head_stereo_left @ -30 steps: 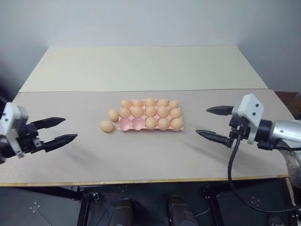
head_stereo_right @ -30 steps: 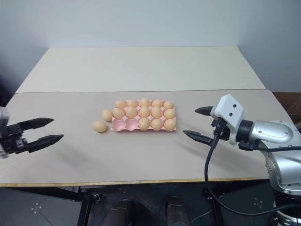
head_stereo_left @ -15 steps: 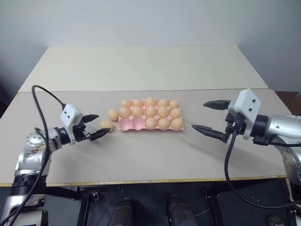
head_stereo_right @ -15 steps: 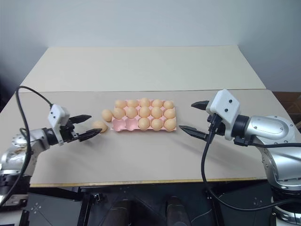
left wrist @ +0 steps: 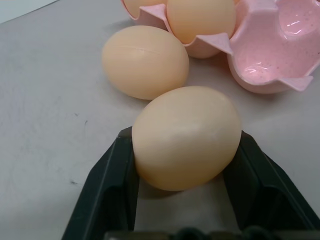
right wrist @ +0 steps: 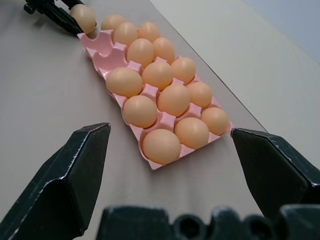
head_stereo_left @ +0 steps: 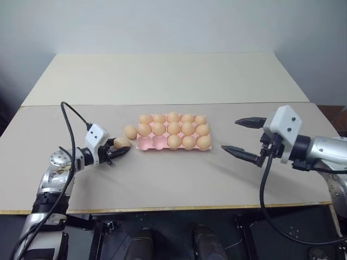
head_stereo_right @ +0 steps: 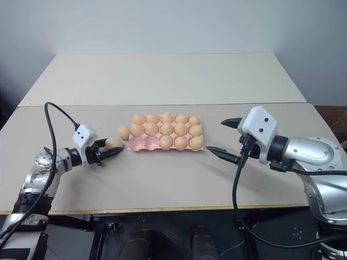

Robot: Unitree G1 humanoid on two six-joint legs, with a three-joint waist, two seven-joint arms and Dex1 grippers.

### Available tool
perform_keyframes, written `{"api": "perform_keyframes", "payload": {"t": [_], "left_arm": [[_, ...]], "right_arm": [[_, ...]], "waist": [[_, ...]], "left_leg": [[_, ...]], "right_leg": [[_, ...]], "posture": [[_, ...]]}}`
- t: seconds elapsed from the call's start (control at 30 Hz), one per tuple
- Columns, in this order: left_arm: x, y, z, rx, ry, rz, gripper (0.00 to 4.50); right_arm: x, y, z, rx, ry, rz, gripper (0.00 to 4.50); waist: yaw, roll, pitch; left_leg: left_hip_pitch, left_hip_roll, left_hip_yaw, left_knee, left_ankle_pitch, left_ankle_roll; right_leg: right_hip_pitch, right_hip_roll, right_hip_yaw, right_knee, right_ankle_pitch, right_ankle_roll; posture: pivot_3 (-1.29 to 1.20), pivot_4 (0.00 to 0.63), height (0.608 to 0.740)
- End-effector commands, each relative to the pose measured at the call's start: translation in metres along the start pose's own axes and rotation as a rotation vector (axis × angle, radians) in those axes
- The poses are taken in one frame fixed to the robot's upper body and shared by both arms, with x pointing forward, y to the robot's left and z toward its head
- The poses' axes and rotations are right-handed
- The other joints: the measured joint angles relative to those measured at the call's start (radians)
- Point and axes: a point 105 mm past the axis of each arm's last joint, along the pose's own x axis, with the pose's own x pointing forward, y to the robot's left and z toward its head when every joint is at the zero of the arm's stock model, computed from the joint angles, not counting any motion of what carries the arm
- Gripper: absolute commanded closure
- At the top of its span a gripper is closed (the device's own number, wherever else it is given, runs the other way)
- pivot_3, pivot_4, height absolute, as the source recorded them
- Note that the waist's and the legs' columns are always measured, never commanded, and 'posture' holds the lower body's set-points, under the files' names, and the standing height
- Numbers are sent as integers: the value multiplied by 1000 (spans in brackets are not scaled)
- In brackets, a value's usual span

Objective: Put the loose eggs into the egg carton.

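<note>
Your left gripper (left wrist: 186,172) reaches low and forward, clamped on one loose egg (left wrist: 186,137); a second egg (left wrist: 145,61) and the egg carton (left wrist: 280,45) lie just beyond its tips. Your right gripper (head_stereo_left: 242,137) hovers raised, jaws spread, carton well ahead.

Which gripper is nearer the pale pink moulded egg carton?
Left. The left gripper, shut on a tan egg, sits beside the carton; the right gripper hangs open farther off.

Light: bright, even, diffuse | Shadows: soft, faint on table (head_stereo_left: 179,179) | Glare: slight | Focus: sharp
</note>
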Motion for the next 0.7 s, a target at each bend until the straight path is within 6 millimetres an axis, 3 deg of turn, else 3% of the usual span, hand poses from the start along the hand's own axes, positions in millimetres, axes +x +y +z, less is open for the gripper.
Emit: {"api": "perform_keyframes", "payload": {"t": [0.03,0.13,0.2,0.33,0.5,0.7], "left_arm": [[-17,8,24,36,-79,17,2362],[-36,7,35,71,-93,-1,2362],[-45,0,53,93,-140,-41,2362],[-41,-20,82,100,-229,-115,2362],[-3,-55,101,99,-300,-226,2362],[38,-65,87,119,-212,-283,2362]], "right_arm": [[-7,-3,11,-40,-18,-28,0],[-7,-2,11,-41,-18,-29,0],[-7,-3,11,-40,-20,-32,0],[-5,-3,11,-42,-23,-34,0],[-2,-1,13,-49,-32,-32,0],[-3,-3,16,-59,-30,-49,0]], "waist": [[-1,0,0],[-6,0,0],[-5,0,0],[7,0,0],[23,0,0],[17,-1,0]], "left_leg": [[0,0,0,0,0,0],[-1,0,0,0,0,0],[0,0,0,0,0,0],[0,0,0,0,0,0],[0,-1,0,1,0,0],[0,-1,0,1,0,0]], "right_leg": [[0,0,0,0,0,0],[-1,0,0,0,0,0],[-1,0,0,0,0,0],[1,-1,-1,0,0,0],[1,-1,-1,0,0,1],[1,-1,-1,0,0,1]], "posture": [[0,150,740],[0,150,740],[0,150,740],[0,150,740],[0,150,740],[0,150,740]]}}
